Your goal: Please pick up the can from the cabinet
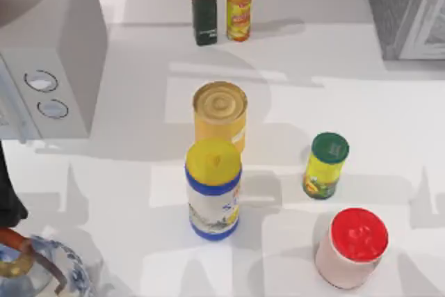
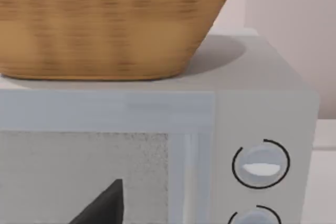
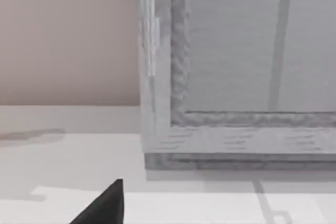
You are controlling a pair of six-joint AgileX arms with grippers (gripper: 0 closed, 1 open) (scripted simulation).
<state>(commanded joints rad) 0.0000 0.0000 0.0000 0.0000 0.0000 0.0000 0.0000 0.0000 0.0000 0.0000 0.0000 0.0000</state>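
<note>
The can (image 1: 220, 115) stands mid-counter (image 1: 361, 95), a yellow-lidded jar (image 1: 213, 189) in front of its near side; far side open. Fingers' state: cannot tell.

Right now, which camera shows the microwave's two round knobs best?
The left wrist view: the upper knob faces the camera on the microwave front, the lower one cut off. The top view catches both knobs obliquely. The right wrist view faces another grey unit.

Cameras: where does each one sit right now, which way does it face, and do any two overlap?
Top view: above, looking down on the white cabinet, its can and jars.
Left wrist view: faces the microwave front, basket on top; dark fingertip low.
Right wrist view: faces a grey framed box; dark fingertip.
Shared: top and left wrist both show the microwave dials.
</note>
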